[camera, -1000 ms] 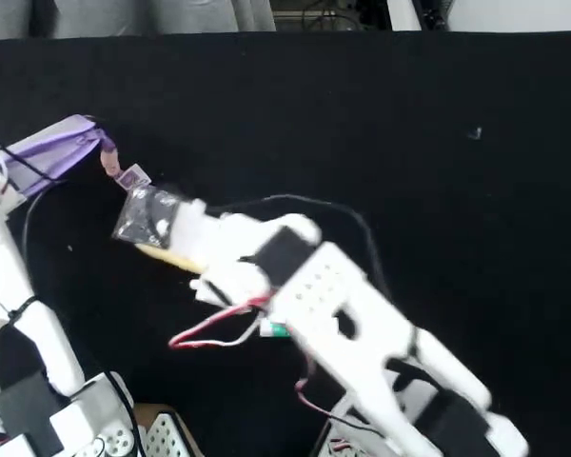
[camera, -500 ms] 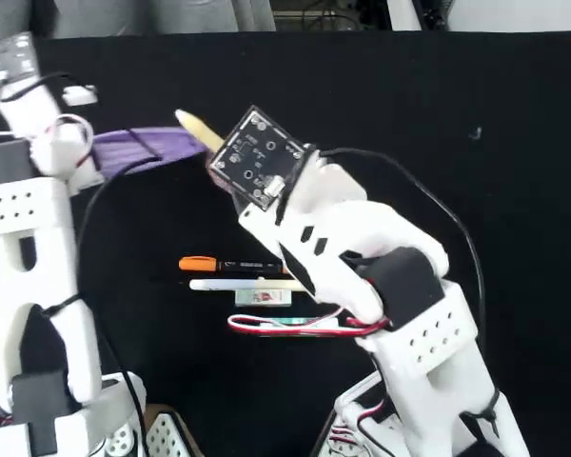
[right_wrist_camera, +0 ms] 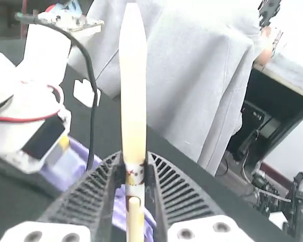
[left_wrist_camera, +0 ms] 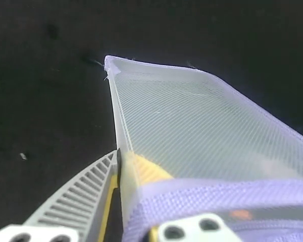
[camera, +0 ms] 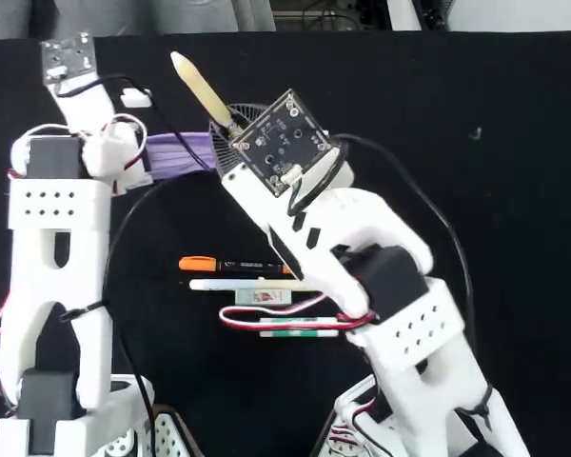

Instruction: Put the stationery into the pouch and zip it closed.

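No legible txt/nos. Marks on small white item (camera: 263, 297) and cream pen (right_wrist_camera: 133, 101): too small to read.

The right claw (right_wrist_camera: 134, 170) has its two dark ribbed fingers (right_wrist_camera: 103, 194) closed tight on a cream pen (right_wrist_camera: 133, 91) with a patterned band at the grip. The pen runs straight out from the claw, its tapered tip pointing away. Beside it stands the white body of the other arm (right_wrist_camera: 35, 116), with red wires and a black cable (right_wrist_camera: 91, 85) looping over it. A purple pouch (right_wrist_camera: 73, 164) is held in that arm's claw above the black table (right_wrist_camera: 232, 206). Pale grey cloth (right_wrist_camera: 192, 75) hangs behind.
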`<state>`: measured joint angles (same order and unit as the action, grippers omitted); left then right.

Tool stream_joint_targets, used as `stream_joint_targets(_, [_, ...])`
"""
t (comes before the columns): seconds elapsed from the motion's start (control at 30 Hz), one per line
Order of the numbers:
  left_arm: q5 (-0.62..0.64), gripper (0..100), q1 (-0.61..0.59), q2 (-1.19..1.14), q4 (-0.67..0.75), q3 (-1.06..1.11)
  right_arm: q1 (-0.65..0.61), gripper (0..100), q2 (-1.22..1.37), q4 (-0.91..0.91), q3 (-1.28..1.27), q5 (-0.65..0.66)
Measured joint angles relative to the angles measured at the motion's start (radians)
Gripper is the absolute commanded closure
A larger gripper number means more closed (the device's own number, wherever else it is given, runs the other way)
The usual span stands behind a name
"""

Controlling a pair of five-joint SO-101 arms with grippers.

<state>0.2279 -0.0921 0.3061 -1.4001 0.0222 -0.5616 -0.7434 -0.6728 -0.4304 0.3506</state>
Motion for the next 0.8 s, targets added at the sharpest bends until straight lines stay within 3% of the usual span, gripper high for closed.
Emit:
stream_joint_targets(0.4, [0.051,97,0.106,0.0,0.0,0.0,-0.06,98.8,-0.322,0.385,-0.408,-0.002])
stream_joint_targets(0.8, [0.055,97,0.107,0.0,0.0,0.0,-0.064,98.8,-0.354,0.701,-0.647,-0.069])
